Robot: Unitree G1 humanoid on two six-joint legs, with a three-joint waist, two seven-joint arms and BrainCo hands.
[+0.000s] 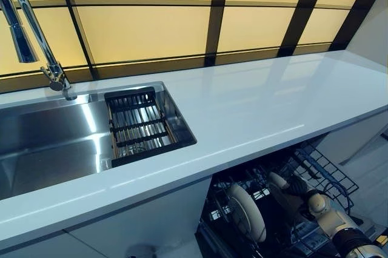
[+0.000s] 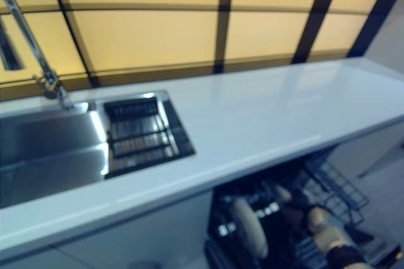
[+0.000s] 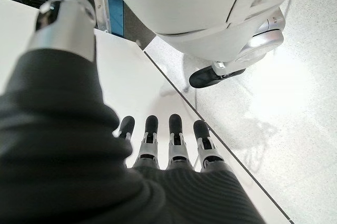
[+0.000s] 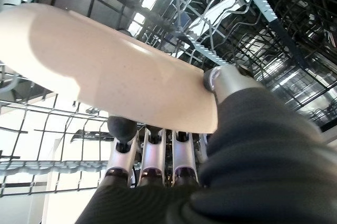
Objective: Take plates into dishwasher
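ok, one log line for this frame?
right hand: shut on plate | plate: upright in dishwasher rack | left hand: open, idle

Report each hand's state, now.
Left hand: open, fingers straight, holding nothing.
Right hand: shut on the plate, over the dishwasher rack.

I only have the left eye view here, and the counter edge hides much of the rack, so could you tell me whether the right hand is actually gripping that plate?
Observer: Yes. In the right wrist view the right hand pinches the cream plate, thumb on one face, fingers behind the other.
Operator: Thank you. Is the plate among the rack wires?
Observer: The dishwasher rack shows all around the plate; I cannot tell if it sits in a slot.
Operator: And where is the left hand?
Observer: The left hand hangs beside a white cabinet front, fingers straight, holding nothing.
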